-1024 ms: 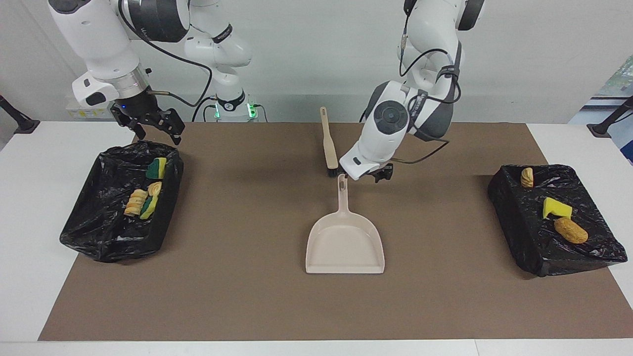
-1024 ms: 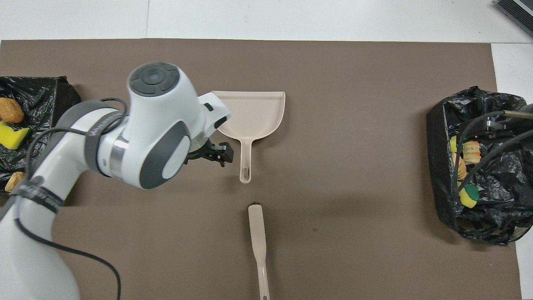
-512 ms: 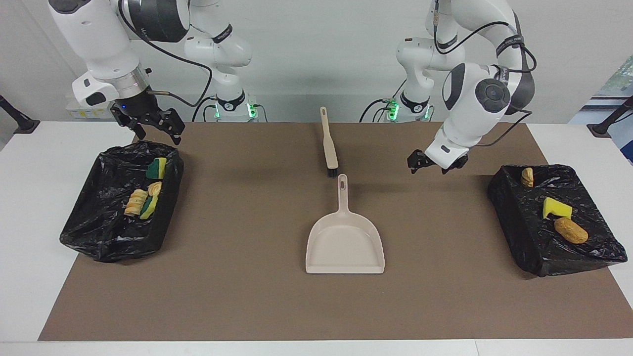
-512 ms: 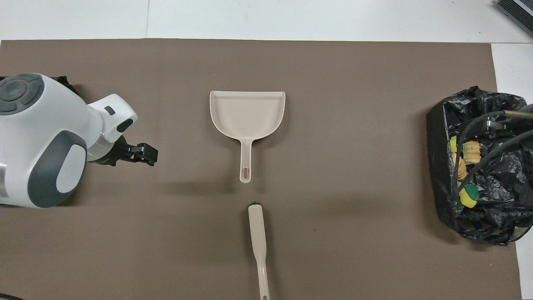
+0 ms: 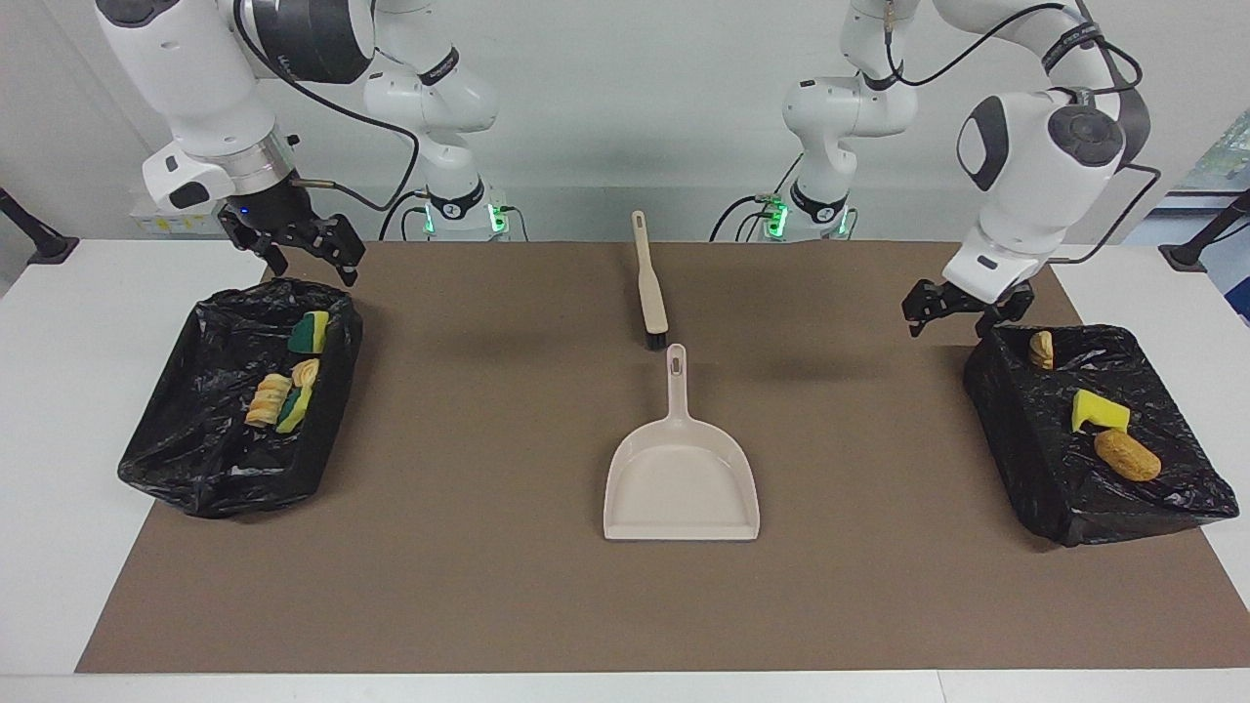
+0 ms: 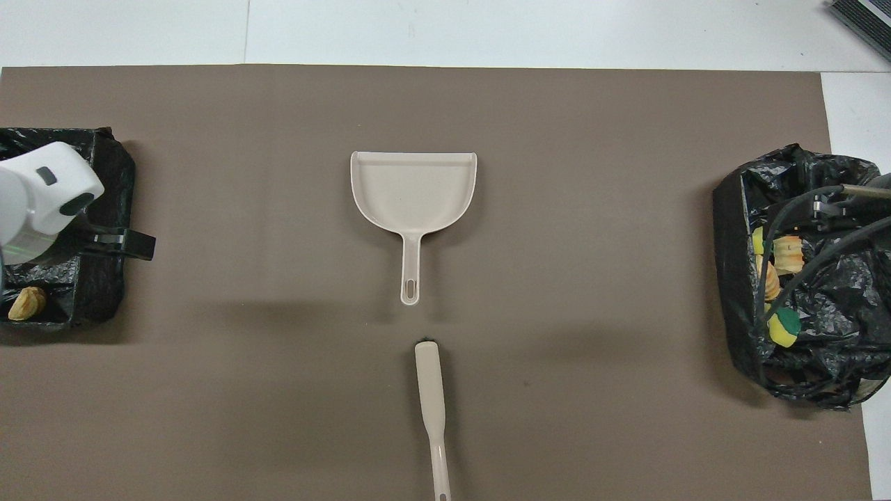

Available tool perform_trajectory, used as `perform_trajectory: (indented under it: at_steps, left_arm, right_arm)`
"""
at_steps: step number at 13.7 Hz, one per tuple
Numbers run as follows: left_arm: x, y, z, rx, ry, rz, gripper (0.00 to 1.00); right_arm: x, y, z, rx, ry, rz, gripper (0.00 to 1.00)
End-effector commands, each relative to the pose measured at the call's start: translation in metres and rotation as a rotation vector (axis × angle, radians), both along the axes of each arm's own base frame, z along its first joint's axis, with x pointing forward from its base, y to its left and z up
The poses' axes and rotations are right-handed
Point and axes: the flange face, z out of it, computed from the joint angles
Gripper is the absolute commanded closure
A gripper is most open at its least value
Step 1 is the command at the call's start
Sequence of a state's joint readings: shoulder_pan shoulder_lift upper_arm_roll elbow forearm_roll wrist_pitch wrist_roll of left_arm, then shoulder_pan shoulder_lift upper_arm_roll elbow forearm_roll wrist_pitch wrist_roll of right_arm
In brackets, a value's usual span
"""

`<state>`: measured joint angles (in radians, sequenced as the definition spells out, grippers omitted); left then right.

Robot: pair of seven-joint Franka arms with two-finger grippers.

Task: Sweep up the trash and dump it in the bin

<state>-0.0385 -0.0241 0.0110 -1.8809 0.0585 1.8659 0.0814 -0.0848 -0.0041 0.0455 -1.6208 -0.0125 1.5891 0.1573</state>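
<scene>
The trash lies in two black-lined bins. The bin (image 5: 1016,459) at the left arm's end holds a pastry piece (image 5: 1041,349), a yellow sponge chunk (image 5: 1099,410) and a brown bread piece (image 5: 1127,455). The bin (image 5: 195,488) at the right arm's end holds a green-sided sponge (image 5: 310,333) and several pastry and sponge scraps (image 5: 276,400). My left gripper (image 5: 962,317) hangs open and empty over the mat-side rim of its bin, also seen as the left gripper (image 6: 125,243) from overhead. My right gripper (image 5: 312,268) waits open and empty over the other bin.
A beige dustpan (image 5: 681,478) lies mid-mat with its handle toward the robots. A beige brush (image 5: 649,283) lies just nearer the robots, in line with that handle. The right arm's cables (image 6: 800,229) hang over its bin in the overhead view.
The left arm swung away from the dustpan's handle to its own end of the table, ending over the bin's rim, still open and empty. The right arm stayed still.
</scene>
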Motion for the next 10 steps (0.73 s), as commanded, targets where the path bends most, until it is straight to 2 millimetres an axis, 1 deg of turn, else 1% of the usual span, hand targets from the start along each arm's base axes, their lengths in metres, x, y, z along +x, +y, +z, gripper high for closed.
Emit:
perform_trajectory:
  at_steps: [1, 2, 4, 5, 6, 8, 10]
  left_arm:
    - [0.002, 0.017, 0.051, 0.009, -0.028, 0.005, 0.00]
    - [0.001, 0.022, 0.073, -0.005, -0.025, 0.022, 0.00]
    - [-0.002, 0.023, 0.111, -0.051, -0.031, 0.032, 0.00]
    - [-0.005, 0.023, 0.124, -0.065, -0.025, 0.034, 0.00]
    - [-0.005, 0.022, 0.125, -0.066, 0.013, 0.035, 0.00]
    - [-0.002, 0.022, 0.137, -0.071, 0.050, 0.031, 0.00]
    - [-0.007, 0.027, 0.138, -0.093, 0.057, 0.020, 0.00]
  right_arm:
    - [0.000, 0.001, 0.000, 0.016, -0.007, -0.013, 0.00]
    - [0.000, 0.000, 0.000, 0.016, -0.007, -0.016, 0.00]
    - [0.000, 0.000, 0.000, 0.016, -0.007, -0.016, 0.00]
    - [0.000, 0.000, 0.000, 0.016, -0.007, -0.016, 0.00]
    - [0.000, 0.000, 0.000, 0.016, -0.008, -0.016, 0.00]
    - [0.000, 0.000, 0.000, 0.016, -0.007, -0.014, 0.00]
    - [0.000, 0.000, 0.000, 0.016, -0.008, -0.016, 0.00]
